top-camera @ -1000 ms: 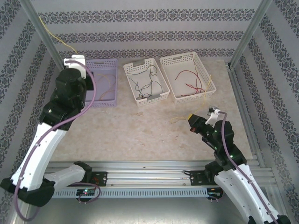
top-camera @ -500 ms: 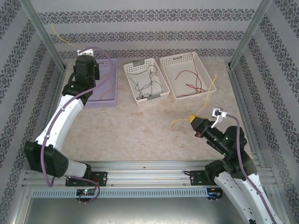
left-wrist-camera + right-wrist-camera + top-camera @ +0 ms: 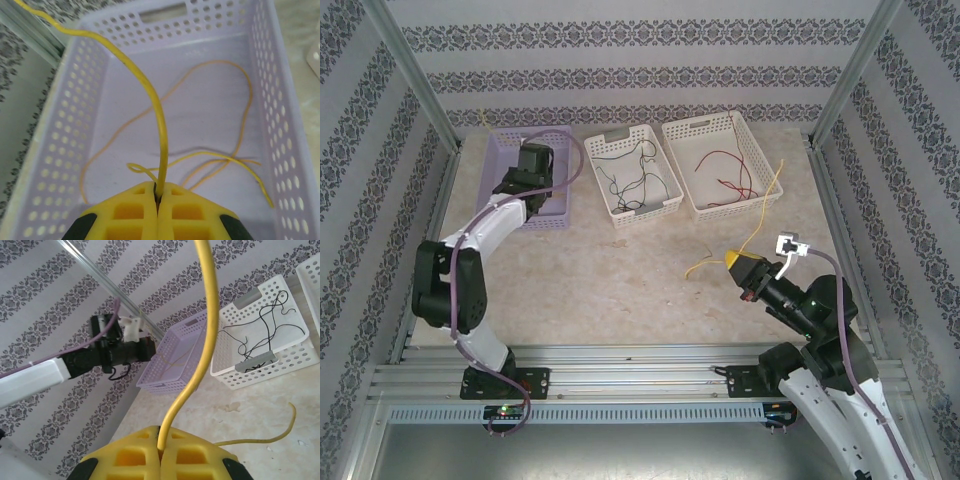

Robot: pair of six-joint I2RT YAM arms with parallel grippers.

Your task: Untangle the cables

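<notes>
Speckled beige tabletop (image 3: 620, 270) carries a lilac perforated plastic basket (image 3: 550, 218) under the left gripper (image 3: 533, 162), beside two white perforated baskets (image 3: 650, 212) (thin black wires (image 3: 638, 182), red wires (image 3: 724, 182)). Left wrist: yellow fingers (image 3: 125, 210) pinch a thin yellow wire (image 3: 150, 95) rising from that basket. Right wrist: the right gripper (image 3: 161, 437) clamps another yellow wire (image 3: 207, 315) above the table, possibly separate.

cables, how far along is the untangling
Not done yet: black cables in the middle white basket, red cables in the right white basket, a loose yellow cable in the purple basket. In hand: left gripper shut on a yellow cable above that basket; right gripper shut on a second yellow cable over the table. Left: binning both held ones.
</notes>
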